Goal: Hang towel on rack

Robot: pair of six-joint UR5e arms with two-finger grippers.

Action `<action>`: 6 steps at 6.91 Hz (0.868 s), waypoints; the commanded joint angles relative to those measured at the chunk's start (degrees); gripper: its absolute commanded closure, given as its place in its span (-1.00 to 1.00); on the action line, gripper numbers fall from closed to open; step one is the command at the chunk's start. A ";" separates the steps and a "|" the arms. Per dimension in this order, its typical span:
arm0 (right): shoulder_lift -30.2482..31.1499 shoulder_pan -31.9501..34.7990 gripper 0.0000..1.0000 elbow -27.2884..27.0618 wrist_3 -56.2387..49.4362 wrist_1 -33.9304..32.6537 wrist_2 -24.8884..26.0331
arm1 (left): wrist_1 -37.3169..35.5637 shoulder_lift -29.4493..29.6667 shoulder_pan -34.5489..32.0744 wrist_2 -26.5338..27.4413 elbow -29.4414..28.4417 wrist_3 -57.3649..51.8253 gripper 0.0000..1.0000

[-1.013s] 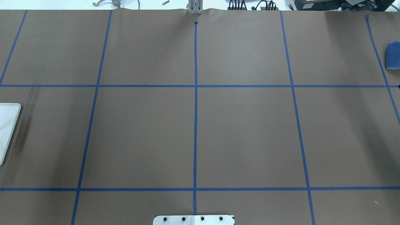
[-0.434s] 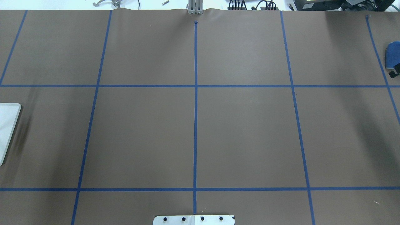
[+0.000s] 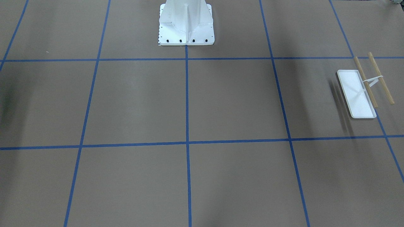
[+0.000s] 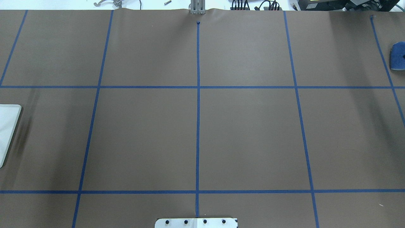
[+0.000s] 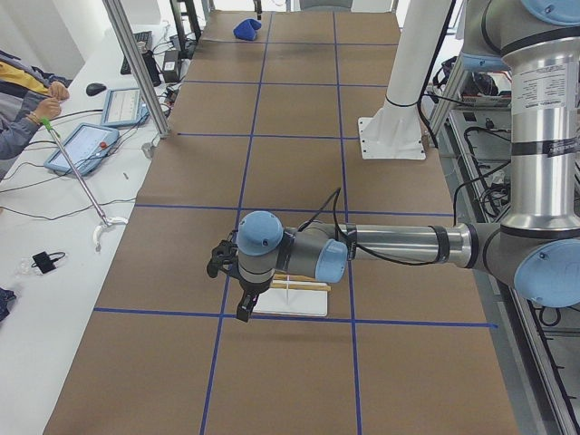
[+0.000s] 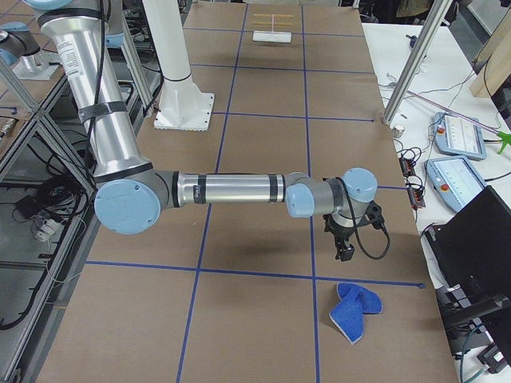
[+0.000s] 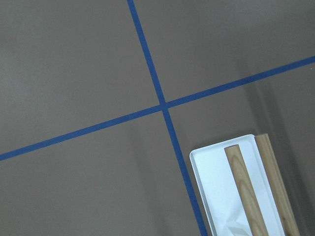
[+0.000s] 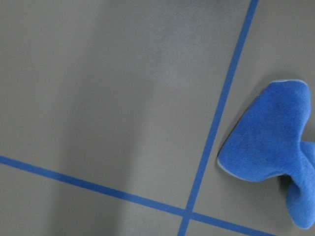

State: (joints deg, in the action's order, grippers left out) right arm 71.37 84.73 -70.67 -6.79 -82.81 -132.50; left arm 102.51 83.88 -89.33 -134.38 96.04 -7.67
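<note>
The blue towel lies crumpled on the brown table at its right end. It also shows in the right wrist view and at the right edge of the overhead view. My right gripper hangs above the table a little short of the towel; it is open. The rack, a white tray with two wooden dowel bars, stands at the table's left end. My left gripper hovers just beside the rack; it is open.
The white bolted pedestal stands at the robot's side of the table. Blue tape lines grid the brown surface. An operator sits at a side bench with tablets and cables.
In the overhead view a dark tip of the right gripper came in at the right edge below the towel, then shifted further up that edge. The towel has stayed put.
</note>
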 commanded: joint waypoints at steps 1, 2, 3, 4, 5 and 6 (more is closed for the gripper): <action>-3.77 0.88 -1.00 9.29 0.28 1.86 0.48 | 0.05 -0.03 0.03 0.08 -0.15 0.28 -0.98; -5.96 0.79 -0.98 12.89 0.38 1.95 1.27 | 0.14 -0.03 0.12 0.08 -0.33 0.29 -0.98; -6.59 0.88 -0.88 16.41 0.38 6.48 2.84 | 0.14 -0.03 0.12 -0.01 -0.33 0.29 -0.98; -6.77 0.10 -0.80 19.32 0.38 10.70 4.77 | 0.05 -0.03 0.12 0.08 -0.50 0.20 -0.98; -6.68 -0.61 -0.74 19.69 0.20 12.66 6.53 | 0.14 -0.03 0.21 0.08 -0.51 0.20 -0.98; -6.68 -0.88 -0.73 19.79 -0.49 13.72 9.51 | 0.05 -0.03 0.21 0.08 -0.51 0.20 -0.98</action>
State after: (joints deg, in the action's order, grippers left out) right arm 64.74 84.37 -51.64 -6.71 -71.23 -126.11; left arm 102.62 83.85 -89.15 -134.31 95.57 -7.46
